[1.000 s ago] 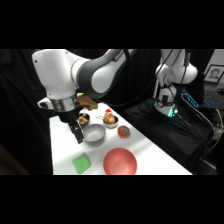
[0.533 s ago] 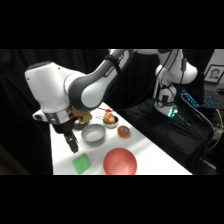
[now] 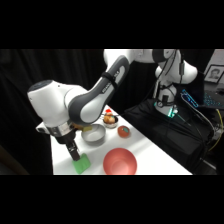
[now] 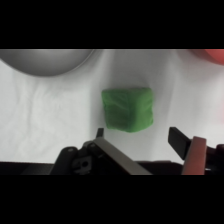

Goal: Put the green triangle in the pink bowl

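Green triangle (image 4: 127, 109): laid flat on the white table (image 3: 150, 152), near its front-left edge; seen squarish with rounded corners, untouched by anything.
Pincer (image 4: 137, 137): held well above the table near the triangle, fingers spread wider than the triangle and nothing gripped; the spread is judged to be kept so that the triangle can be straddled.
Pink bowl (image 3: 120, 162): set just beside the triangle, so only a short carry is judged to be needed.
Grey bowl (image 3: 94, 134): placed behind the triangle, near it.
Cut off: only a red sliver of the pink bowl is caught at the wrist view's upper right corner.
Visible: the fingers are made out in the side view, where they point down from well above the triangle.
Unclear: the small items behind the grey bowl cannot be identified.
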{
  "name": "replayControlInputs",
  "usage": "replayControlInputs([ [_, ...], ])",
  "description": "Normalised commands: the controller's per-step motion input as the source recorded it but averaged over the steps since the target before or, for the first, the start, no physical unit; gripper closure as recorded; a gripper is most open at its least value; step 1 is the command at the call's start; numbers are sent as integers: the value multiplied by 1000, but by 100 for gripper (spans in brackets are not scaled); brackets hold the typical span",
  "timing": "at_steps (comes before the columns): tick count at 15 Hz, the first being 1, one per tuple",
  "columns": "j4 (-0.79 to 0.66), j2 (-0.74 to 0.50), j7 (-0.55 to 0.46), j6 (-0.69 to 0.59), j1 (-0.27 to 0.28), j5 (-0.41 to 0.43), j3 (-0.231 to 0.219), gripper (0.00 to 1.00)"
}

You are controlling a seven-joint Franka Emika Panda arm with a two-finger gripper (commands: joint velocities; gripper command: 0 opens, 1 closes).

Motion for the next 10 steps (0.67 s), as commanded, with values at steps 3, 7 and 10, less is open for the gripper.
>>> replayControlInputs([
  [3,194,180,74,57,26,96,16,0],
  [7,202,178,78,80,23,86,2,0],
  [10,183,149,62,88,27,90,10,0],
])
